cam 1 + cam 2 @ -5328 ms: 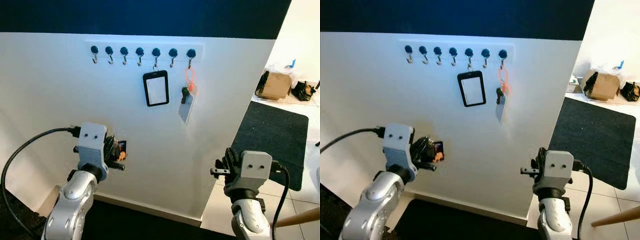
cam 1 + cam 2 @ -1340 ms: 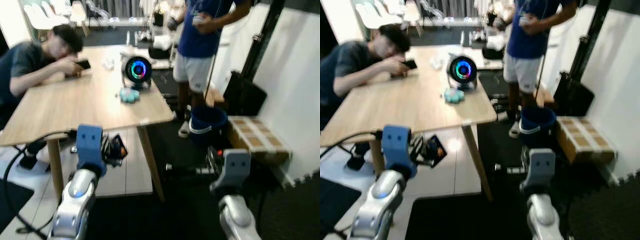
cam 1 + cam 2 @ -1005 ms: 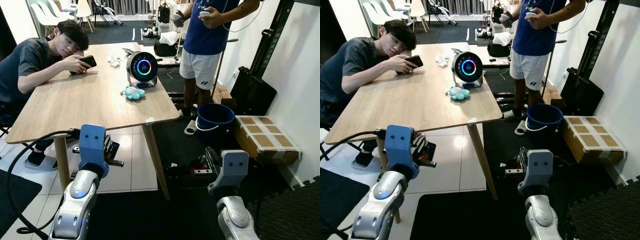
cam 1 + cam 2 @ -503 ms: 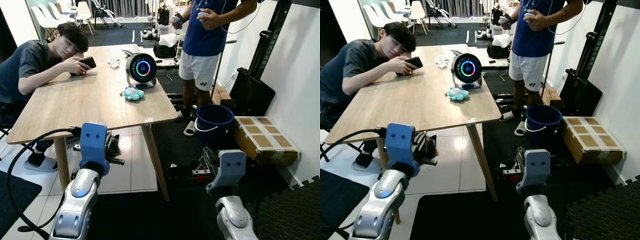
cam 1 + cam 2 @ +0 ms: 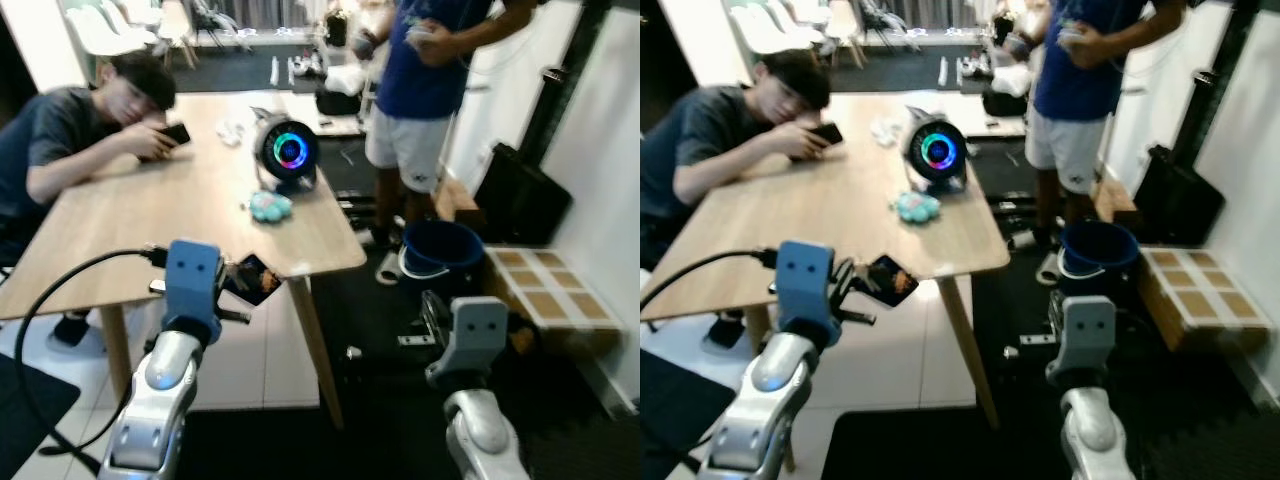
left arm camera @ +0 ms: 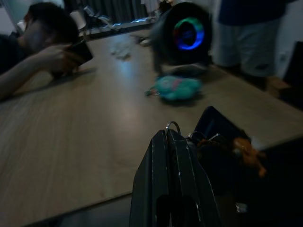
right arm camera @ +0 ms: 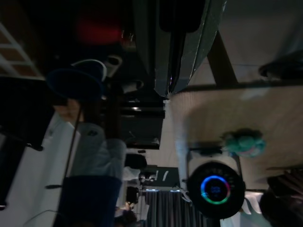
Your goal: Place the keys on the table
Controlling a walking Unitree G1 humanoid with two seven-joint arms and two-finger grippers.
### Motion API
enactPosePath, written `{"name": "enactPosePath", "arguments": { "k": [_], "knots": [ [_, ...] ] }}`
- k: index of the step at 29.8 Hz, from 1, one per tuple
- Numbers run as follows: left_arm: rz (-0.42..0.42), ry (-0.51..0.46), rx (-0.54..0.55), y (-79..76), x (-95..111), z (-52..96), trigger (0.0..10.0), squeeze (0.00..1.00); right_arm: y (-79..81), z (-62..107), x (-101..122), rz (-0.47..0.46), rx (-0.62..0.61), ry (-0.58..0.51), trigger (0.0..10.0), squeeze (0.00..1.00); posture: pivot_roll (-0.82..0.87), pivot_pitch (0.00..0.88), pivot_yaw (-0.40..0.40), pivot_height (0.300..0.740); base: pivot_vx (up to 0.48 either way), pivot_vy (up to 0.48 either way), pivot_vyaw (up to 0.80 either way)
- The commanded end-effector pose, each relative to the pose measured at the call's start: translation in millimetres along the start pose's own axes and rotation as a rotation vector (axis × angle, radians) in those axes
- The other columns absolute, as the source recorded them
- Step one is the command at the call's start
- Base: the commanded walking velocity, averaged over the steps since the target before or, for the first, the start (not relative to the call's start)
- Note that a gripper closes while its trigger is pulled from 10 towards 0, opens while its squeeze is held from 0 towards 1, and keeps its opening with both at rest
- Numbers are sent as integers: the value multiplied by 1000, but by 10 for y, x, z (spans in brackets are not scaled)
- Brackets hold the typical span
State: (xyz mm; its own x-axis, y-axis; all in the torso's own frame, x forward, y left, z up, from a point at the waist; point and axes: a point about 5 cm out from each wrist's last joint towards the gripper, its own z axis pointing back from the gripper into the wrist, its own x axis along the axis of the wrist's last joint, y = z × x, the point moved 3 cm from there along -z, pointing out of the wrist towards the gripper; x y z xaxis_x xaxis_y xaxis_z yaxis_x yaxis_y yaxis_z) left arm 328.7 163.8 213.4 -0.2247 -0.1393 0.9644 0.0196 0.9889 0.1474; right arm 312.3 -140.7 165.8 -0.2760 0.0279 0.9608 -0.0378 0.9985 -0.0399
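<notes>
The keys point(image 5: 250, 279) hang in the left claw point(image 5: 232, 290) just above the near edge of the surface point(image 5: 150, 235). Farther back on it lie a toy point(image 5: 269, 206), then a speaker point(image 5: 288, 152). A bucket point(image 5: 441, 252) stands on the floor to the right.

Bright, motion-blurred; dim wrist views.
</notes>
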Motion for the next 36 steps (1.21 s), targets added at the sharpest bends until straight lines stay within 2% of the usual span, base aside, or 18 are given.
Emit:
{"name": "enactPosePath", "arguments": {
  "k": [1, 25, 36],
  "knots": [
    [-11, -1, 2, 13, -5, 3, 10000, 0, 17, 8, 6, -3, 9, -5, 10000, 0, -12, 136, 45, 740, 435, 0, 0],
    [2, -3, 4, 17, 3, -8, 10000, 0, 25, 1, -6, -1, 14, -4, 10000, 0, -12, 127, 43, 740, 448, 0, 0],
    [46, -16, -29, -53, 56, -6, 10000, 0, 30, -11, -9, -1, 17, -5, 10000, 0, -11, 124, 44, 740, 50, 0, 0]
  ]
}}
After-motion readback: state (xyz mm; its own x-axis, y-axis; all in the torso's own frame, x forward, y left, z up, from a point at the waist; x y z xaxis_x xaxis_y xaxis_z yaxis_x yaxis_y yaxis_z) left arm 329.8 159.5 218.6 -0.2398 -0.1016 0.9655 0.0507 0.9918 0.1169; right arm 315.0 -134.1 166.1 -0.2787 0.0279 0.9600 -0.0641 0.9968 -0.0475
